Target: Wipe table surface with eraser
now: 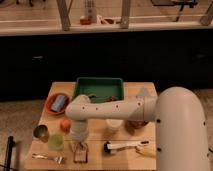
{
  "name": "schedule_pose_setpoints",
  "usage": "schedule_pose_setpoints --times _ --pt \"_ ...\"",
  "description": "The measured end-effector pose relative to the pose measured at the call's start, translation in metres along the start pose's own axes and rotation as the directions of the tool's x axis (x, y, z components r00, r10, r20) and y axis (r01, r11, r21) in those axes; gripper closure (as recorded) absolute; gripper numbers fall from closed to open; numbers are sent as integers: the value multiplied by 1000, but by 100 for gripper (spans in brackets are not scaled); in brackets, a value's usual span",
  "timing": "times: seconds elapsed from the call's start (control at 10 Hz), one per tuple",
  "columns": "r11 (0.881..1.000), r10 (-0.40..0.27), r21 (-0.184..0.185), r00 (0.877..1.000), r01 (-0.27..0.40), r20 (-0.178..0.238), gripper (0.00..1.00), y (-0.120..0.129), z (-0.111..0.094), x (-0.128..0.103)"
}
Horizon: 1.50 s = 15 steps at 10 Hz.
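No text, label, brand or number can be read on anything here. The gripper (79,146) holds the small dark-edged, pale-centred eraser (80,157), near the front of the light tan wooden table surface (97,138).

We see the counter (98,144), a light tan wooden top, plain and smooth. Towards its near left edge is the eraser (80,157), a small flat block with dark edges and a pale middle. The claw (79,146) holds it.

Smooth white rounded arm (115,107), bulky shoulder (182,130); gripper (80,146), prob. greyish, holding eraser (80,157).
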Motion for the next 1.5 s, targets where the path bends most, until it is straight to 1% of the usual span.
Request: schedule_pose_setpoints --times 0.2,0.4,0.6,0.8,1.0,1.1,1.2,1.4,1.5 --pt "998 45 -38 999 -45 -15 100 24 0 10" --pt "996 69 -55 997 -71 -38 100 29 0 24" --pt "995 81 -60 994 -85 -70 100 23 -3 47" --pt "997 67 -43 993 -71 -94 100 6 -10 60" --pt "1000 21 -14 995 -22 -103 100 -21 -16 58" --pt "1000 0 -8 995 0 -101 100 -27 -18 54" --pt "999 -33 4 995 33 -96 100 -35 -20 44" --pt "998 -63 14 995 64 -77 100 -41 -15 27" --pt "997 -74 13 996 74 -52 100 -39 -10 12"
